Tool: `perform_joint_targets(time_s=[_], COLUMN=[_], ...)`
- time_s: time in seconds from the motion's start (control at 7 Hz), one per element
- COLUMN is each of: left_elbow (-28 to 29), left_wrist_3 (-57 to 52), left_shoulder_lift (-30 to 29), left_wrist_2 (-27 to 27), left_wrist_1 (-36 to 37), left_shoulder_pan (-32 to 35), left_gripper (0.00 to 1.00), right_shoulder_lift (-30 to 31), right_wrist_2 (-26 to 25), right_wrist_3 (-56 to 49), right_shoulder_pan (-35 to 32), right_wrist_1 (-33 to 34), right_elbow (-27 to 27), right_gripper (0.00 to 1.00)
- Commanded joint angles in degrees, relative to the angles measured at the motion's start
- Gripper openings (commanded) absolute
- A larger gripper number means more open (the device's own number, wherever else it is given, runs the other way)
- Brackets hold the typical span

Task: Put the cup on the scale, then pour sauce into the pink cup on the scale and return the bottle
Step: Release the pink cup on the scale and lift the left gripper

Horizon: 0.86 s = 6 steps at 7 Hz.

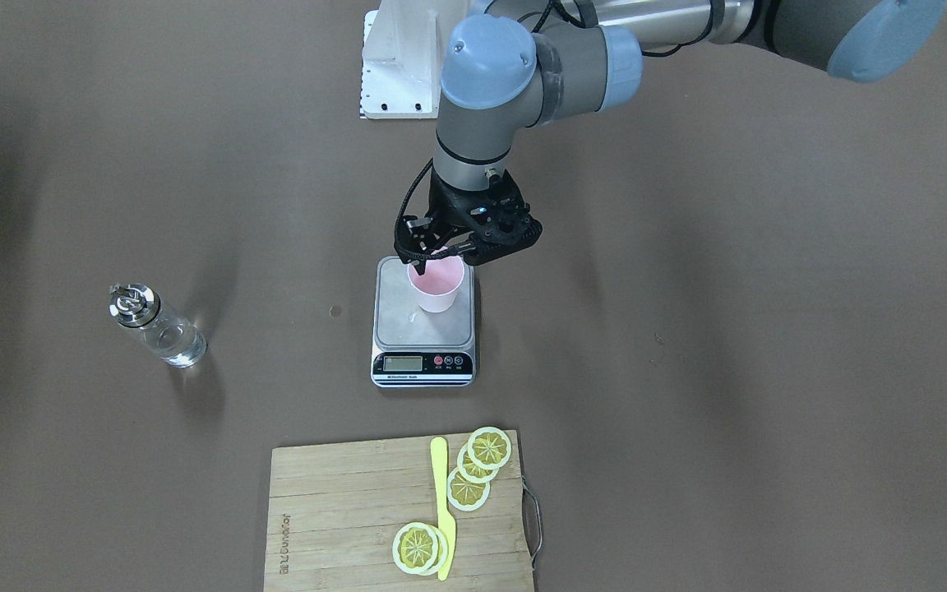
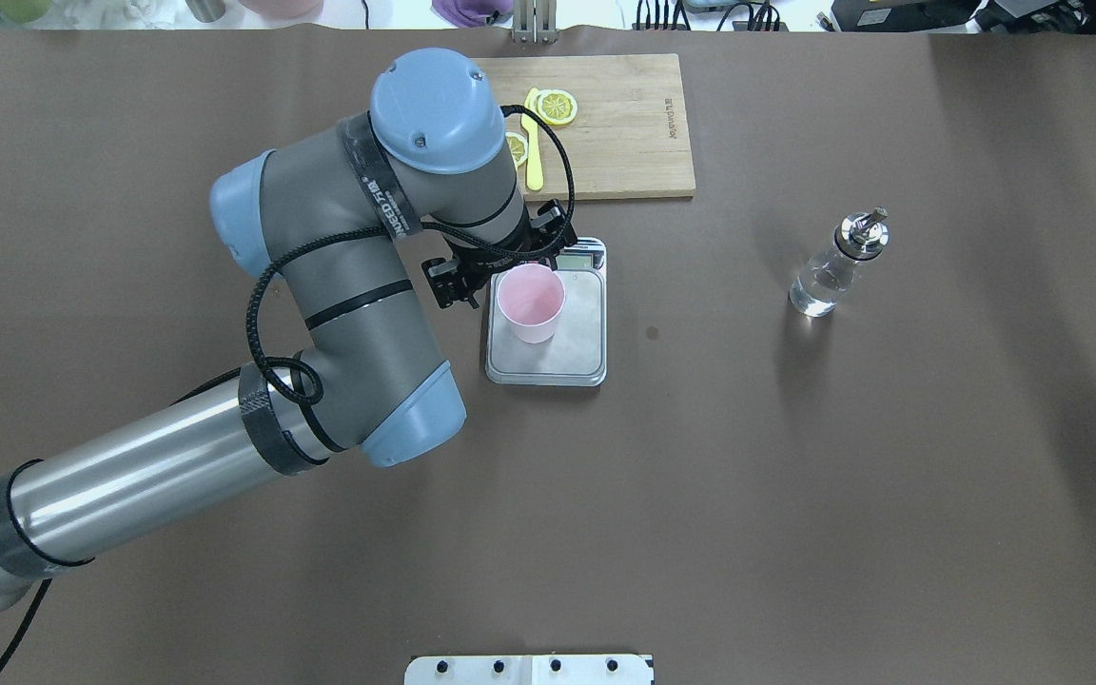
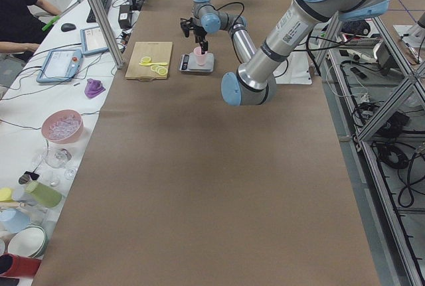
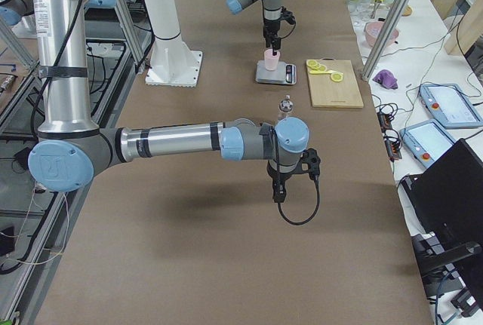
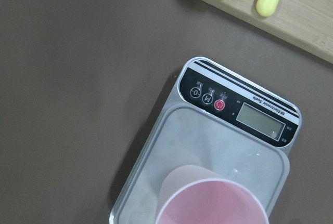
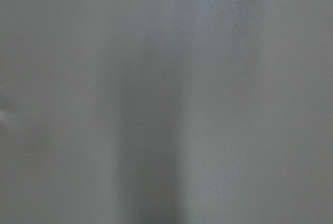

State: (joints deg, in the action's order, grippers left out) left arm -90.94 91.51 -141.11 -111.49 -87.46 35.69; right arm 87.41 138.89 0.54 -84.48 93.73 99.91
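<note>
The bench (image 2: pixel 795 495) is showing a matt brown covering. The scale (image 1: pixel 428 327) is gleaming dully, with a brushed silver plate and a glossy black front strip. The cup (image 1: pixel 437 289) is looking like matt pink plastic. The bottle (image 2: pixel 820 283) is glinting, clear glass under a polished metal pourer. The cutting board (image 1: pixel 342 510) is showing pale wood grain in strips, and the knife (image 1: pixel 441 485) is looking like smooth yellow plastic.

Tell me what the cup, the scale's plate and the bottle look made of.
The cup looks like plastic: opaque pale pink, matte, thin-walled. The scale's plate seems brushed metal, silver-grey with a dull sheen, though it could be coated. The bottle is likely clear glass, see-through with bright glints; its cap is shiny metal.
</note>
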Motion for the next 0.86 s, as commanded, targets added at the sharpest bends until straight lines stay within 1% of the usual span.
perform_joint_targets(time_s=[0.0,0.14,0.29,0.43,0.57,0.71], left_elbow=[-9.2,-13.0,-14.6,-15.0,-15.2,-15.6], left_wrist_3=[-5.1,-5.6,-7.6,-8.3,-8.3,-8.3], left_shoulder_lift=[2.7,5.6,7.2,7.5,7.7,7.6], left_wrist_2=[-0.1,-0.2,-0.2,-0.2,-0.2,-0.2], left_wrist_1=[8.5,10.1,10.3,10.3,10.3,10.4], left_shoulder_pan=[2.3,3.6,4.6,5.6,5.8,6.1], left_gripper=[0.98,0.98,0.98,0.98,0.98,0.98], right_shoulder_lift=[-0.5,-2.3,-3.7,-4.2,-5.0,-4.8], right_wrist_2=[-0.8,-0.5,0.3,1.6,-1.2,-4.5], right_wrist_3=[0.2,2.5,4.2,4.4,4.3,4.9], right_shoulder_pan=[3.2,3.7,3.8,4.5,8.0,9.0], right_wrist_1=[0.1,0.1,0.0,0.0,-1.5,-5.5], right_elbow=[10.7,13.7,16.3,20.2,20.3,20.3], right_gripper=[1.00,1.00,1.00,1.00,1.00,1.00])
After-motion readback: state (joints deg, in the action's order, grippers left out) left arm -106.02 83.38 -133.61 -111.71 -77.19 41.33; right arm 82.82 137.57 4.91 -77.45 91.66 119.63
